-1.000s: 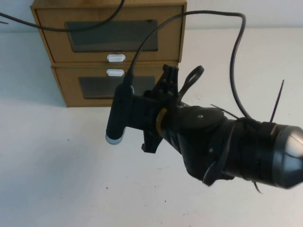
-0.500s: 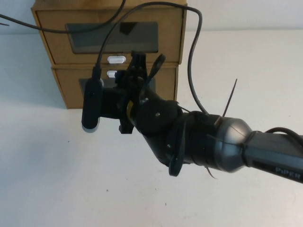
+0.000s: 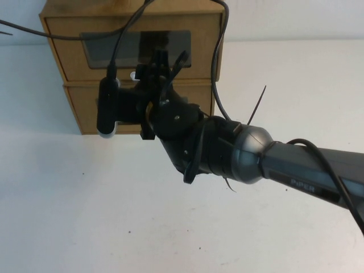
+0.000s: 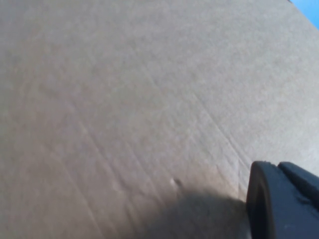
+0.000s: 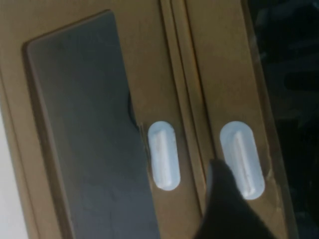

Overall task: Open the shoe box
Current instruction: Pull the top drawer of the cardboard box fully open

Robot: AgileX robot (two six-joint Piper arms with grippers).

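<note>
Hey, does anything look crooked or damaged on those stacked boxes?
Nothing stands out: the two stacked shoe boxes sit square and shut. The right end effector is at their white handles; the left end effector faces plain cardboard.

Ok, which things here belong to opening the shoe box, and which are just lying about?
Job: upper shoe box; lower shoe box; their white handles; right claw, at the handles.
Lying about: left claw, close over plain cardboard; black cable; white table.
</note>
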